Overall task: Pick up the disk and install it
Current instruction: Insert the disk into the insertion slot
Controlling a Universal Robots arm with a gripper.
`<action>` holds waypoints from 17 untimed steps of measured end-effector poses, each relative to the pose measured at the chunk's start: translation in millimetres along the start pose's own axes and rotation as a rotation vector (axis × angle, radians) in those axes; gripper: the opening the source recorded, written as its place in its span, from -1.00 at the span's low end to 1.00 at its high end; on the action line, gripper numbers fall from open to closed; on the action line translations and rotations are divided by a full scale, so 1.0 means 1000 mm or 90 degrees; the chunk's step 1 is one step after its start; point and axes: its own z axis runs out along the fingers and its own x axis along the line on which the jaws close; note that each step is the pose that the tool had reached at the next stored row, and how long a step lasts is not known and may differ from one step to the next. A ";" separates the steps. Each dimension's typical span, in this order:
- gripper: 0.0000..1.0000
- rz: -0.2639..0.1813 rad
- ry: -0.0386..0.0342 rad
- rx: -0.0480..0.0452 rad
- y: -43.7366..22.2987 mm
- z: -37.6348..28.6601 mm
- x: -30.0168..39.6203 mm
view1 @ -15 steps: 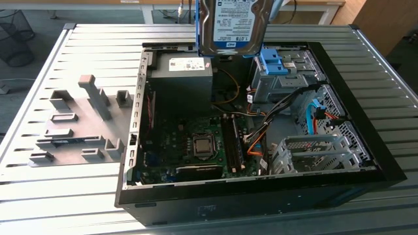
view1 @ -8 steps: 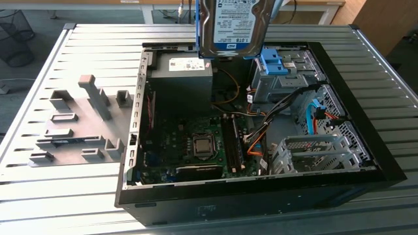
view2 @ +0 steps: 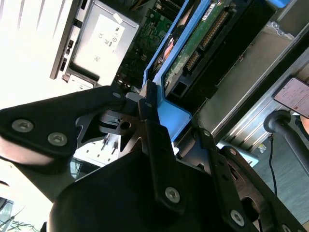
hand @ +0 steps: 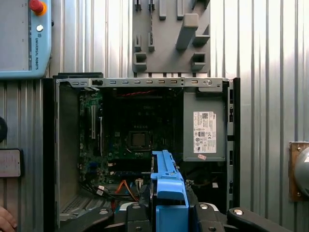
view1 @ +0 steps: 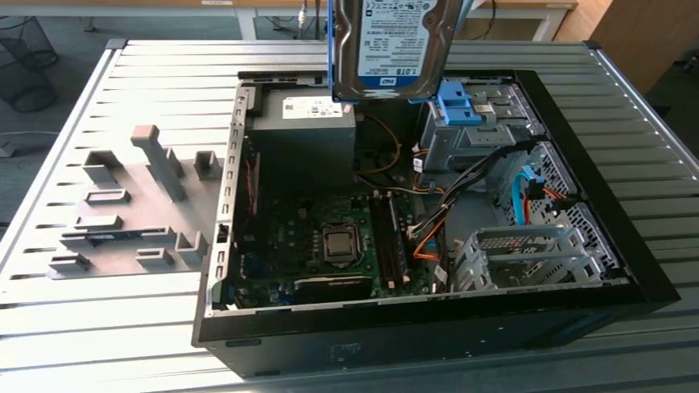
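Observation:
The disk (view1: 395, 45), a silver hard drive with a white-and-blue label and a blue plastic frame, hangs upright in the air above the back of the open computer case (view1: 437, 323) in the exterior view. In the second wrist view my gripper (view2: 153, 113) is shut on the disk's blue frame (view2: 171, 113), with the drive's green circuit board (view2: 193, 48) beyond it. The first wrist view looks down into the case, with the disk's blue edge (hand: 168, 186) between the black fingers (hand: 212, 215).
Inside the case are a dark grey power supply (view1: 311, 123), the motherboard (view1: 327, 237), a silver drive cage (view1: 525, 254) and a blue clip (view1: 459, 106) at the back bays. A grey fixture plate (view1: 137, 205) lies on the slatted table (view1: 110, 327). A hand (hand: 5, 220) shows at one edge.

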 end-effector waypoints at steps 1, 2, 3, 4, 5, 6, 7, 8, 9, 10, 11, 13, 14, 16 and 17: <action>-0.26 0.000 0.0000 0.0000 0.0000 0.0000 0.0006; -0.26 0.000 0.0000 0.0000 0.0000 0.0000 0.0012; -0.26 0.000 0.0000 0.0000 0.0000 0.0000 0.0017; -0.26 0.000 0.0000 0.0000 0.0000 0.0000 0.0021; -0.26 0.000 0.0000 0.0000 0.0000 0.0000 0.0022; -0.26 0.000 0.0001 0.0000 0.0000 0.0000 0.0023; -0.26 0.000 0.0001 0.0000 0.0000 -0.0001 0.0024; -0.26 0.000 0.0000 0.0000 0.0000 0.0000 0.0024; -0.26 0.000 0.0000 0.0000 0.0000 0.0000 0.0025; -0.26 0.000 0.0001 -0.0001 -0.0001 -0.0001 0.0030; -0.26 0.000 0.0001 -0.0001 -0.0001 -0.0001 0.0038; -0.26 0.000 0.0000 0.0000 0.0000 0.0000 0.0047; -0.26 0.000 0.0000 0.0000 0.0000 0.0001 0.0048; -0.26 0.000 0.0000 0.0000 -0.0001 0.0000 0.0053; -0.26 0.000 0.0000 0.0000 -0.0001 0.0000 0.0057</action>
